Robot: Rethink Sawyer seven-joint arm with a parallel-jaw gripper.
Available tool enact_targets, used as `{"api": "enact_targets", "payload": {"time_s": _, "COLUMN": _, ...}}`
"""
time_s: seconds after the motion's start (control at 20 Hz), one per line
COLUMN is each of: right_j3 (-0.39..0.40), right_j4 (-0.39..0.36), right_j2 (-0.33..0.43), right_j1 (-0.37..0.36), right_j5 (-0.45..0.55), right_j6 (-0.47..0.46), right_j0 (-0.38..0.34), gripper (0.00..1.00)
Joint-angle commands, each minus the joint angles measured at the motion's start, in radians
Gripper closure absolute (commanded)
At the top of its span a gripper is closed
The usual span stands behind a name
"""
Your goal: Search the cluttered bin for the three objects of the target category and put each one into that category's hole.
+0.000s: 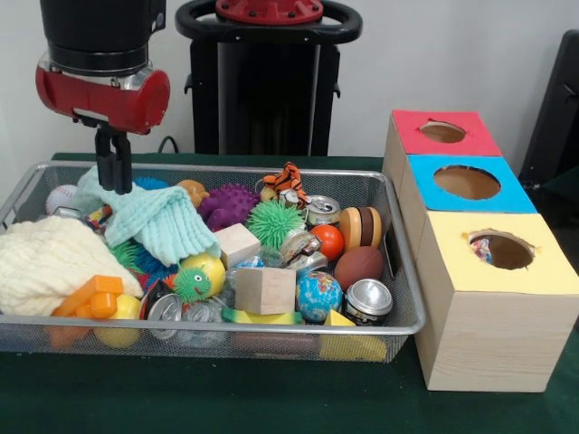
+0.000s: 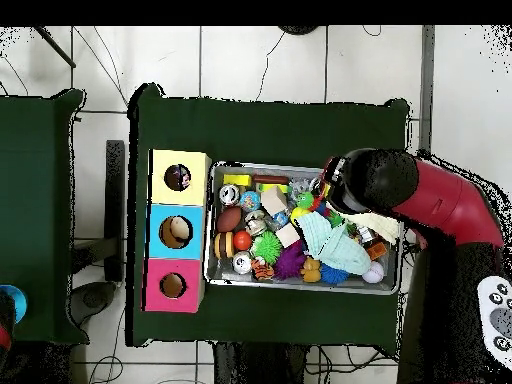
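The bin [image 1: 398, 271] was a wire-mesh tray on the green table [image 1: 226, 398], packed with mixed clutter. A cream knit [image 1: 45, 262] filled one end, and a mint cloth [image 1: 163, 221] lay draped beside it. Around these sat wood blocks [image 1: 265, 289], cans [image 1: 368, 300], a brown football [image 1: 359, 266], a green spiky ball [image 1: 274, 221], a purple one [image 1: 228, 204] and a toy tiger [image 1: 288, 183].

Beside the bin stood the box [image 1: 488, 334], with red [image 1: 443, 132], blue [image 1: 467, 182] and yellow [image 1: 502, 250] holes. The front view showed something small inside the yellow hole; overhead, that hole [image 2: 177, 177] looked dark.

The gripper [image 1: 115, 167] hung over the bin's near side, fingers together and empty. Overhead, the arm [image 2: 440, 200] hid it.
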Motion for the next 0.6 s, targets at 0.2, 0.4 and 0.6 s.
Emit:
{"api": "enact_targets", "payload": {"time_s": 0.2, "right_j3": 0.134, "right_j4": -0.082, "right_j2": 0.179, "right_j1": -0.057, "right_j5": -0.046, "right_j6": -0.296, "right_j0": -0.137, "gripper": 1.0}}
{"api": "enact_targets", "payload": {"time_s": 0.4, "right_j3": 0.164, "right_j4": -0.111, "right_j2": 0.198, "right_j1": -0.065, "right_j5": -0.065, "right_j6": -0.276, "right_j0": -0.171, "gripper": 1.0}}
{"api": "enact_targets", "payload": {"time_s": 0.6, "right_j3": 0.196, "right_j4": -0.138, "right_j2": 0.223, "right_j1": -0.064, "right_j5": -0.096, "right_j6": -0.256, "right_j0": -0.207, "gripper": 1.0}}
